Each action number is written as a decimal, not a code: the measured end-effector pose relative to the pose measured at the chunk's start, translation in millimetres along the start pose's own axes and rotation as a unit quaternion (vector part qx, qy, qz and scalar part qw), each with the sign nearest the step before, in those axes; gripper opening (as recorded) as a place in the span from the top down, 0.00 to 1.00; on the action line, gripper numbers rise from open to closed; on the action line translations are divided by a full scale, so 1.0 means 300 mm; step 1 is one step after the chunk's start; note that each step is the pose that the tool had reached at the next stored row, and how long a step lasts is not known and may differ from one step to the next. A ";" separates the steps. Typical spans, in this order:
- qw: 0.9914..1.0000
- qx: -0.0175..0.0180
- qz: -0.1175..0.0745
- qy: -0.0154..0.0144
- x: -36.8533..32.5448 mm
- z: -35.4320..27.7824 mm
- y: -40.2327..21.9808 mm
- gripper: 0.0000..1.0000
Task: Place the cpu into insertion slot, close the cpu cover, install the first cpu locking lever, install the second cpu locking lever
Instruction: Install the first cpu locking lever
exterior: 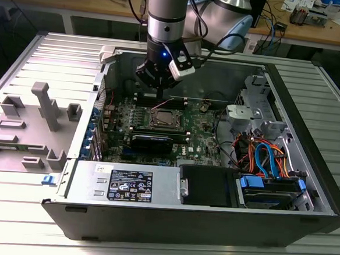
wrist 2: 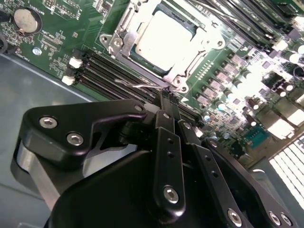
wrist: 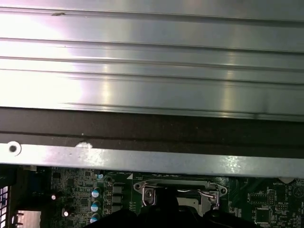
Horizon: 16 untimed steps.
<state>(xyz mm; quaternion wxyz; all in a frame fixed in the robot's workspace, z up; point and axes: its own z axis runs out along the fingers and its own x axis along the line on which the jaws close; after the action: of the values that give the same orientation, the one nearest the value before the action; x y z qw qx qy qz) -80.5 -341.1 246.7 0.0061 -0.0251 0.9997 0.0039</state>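
The cpu (wrist 2: 164, 38) lay in the slot (exterior: 150, 120) with the cover (wrist 2: 202, 50) down over it, so it could not slip out. The gripper (wrist 2: 167, 97) had its fingers squeezed together and held nothing. I think that made one thin tip for pushing. The tip sat right at a wire lever (wrist 2: 137, 85), just beside the cover, on the slot's far side.

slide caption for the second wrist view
Gripper, fingers together, at the wire locking lever beside the cpu seated under its closed cpu cover
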 end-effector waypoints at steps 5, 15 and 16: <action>1.000 0.000 0.000 0.000 -0.008 0.006 -0.001 0.89; 1.000 0.000 0.000 0.000 -0.008 0.013 -0.001 0.89; 1.000 0.000 0.000 0.000 -0.008 0.014 -0.001 0.89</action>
<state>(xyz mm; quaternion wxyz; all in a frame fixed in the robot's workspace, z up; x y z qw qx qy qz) -78.0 -341.2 242.6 0.0062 -0.0251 0.9997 0.0040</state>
